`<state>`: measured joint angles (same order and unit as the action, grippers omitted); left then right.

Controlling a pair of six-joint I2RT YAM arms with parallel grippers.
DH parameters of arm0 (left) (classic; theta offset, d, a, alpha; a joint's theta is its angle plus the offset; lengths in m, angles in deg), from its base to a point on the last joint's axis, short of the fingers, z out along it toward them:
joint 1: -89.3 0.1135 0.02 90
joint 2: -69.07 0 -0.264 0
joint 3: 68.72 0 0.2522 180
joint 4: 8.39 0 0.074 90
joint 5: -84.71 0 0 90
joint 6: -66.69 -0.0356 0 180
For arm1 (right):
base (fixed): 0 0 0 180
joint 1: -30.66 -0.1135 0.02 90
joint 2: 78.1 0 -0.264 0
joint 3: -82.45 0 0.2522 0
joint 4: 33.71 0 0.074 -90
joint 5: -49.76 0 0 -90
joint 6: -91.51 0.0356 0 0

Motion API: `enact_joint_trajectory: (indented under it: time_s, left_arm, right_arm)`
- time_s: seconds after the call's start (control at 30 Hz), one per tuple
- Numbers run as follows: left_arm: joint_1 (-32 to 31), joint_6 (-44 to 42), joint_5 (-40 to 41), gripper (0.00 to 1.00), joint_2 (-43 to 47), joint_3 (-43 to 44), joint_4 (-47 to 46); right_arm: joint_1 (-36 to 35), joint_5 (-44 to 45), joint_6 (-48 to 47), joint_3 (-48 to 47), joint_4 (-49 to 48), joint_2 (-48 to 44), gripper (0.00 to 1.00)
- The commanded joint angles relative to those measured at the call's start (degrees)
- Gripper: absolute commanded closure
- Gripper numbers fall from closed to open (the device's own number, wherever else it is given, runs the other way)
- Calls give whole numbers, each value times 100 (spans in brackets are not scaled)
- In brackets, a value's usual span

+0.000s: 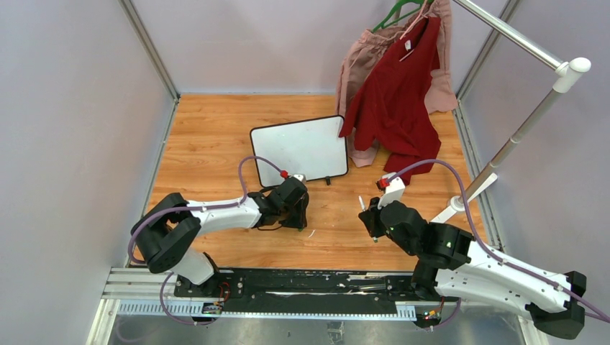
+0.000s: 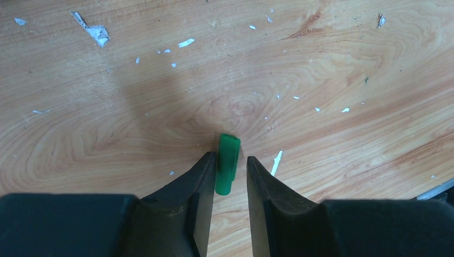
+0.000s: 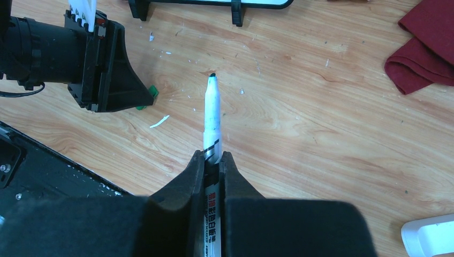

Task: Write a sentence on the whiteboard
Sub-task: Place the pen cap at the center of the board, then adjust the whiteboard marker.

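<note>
A pale wooden tabletop [image 1: 216, 144] flecked with white scraps sits between plain grey walls [image 1: 72, 108]. Nearest, the right gripper [image 3: 214, 155] is clamped on a white marker pen [image 3: 212, 112], whose bare dark tip points away towards the board. The left gripper [image 2: 230, 158] has its jaws parted around a small green plastic cap [image 2: 228, 163], which lies against one finger with a gap to the other. Beyond both, well apart from the pen tip, stands the small black-framed whiteboard [image 1: 298, 149]. A red garment [image 1: 395, 100] hangs from a metal rail [image 1: 503, 32] just beside the board's right edge

You had bright, even light; a soft shadow lay on the table [image 2: 321, 64] ahead of the left fingers [image 2: 198, 182], whose near ends looked blurred.
</note>
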<state>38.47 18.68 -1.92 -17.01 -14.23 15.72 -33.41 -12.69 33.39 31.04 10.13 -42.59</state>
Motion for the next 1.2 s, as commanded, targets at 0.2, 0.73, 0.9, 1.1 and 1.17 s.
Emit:
enact_joint_trajectory:
  time_s: [0.2, 0.73, 0.9, 1.1, 1.17]
  left_arm:
    - [-50, -87, 190, 47, 438, -121, 331]
    - [-50, -455, 32, 18, 4649, -519, -827]
    - [-50, -124, -789, 16, 5728, -1522, -2967]
    - [-50, -75, -1713, 16, 5656, -1316, -3141]
    - [-49, -79, -2110, 16, 5518, -1189, -3218]
  right_arm:
    - [11, -26, 49, -54, 82, -94, 100]
    - [10, -2379, -1123, -529, -1216, -216, 100]
    - [9, -3377, -970, -480, -2349, -105, 100]
    - [8, -4156, -786, -615, -3479, 458, 100]
    - [9, -4307, -747, -696, -3693, 682, 100]
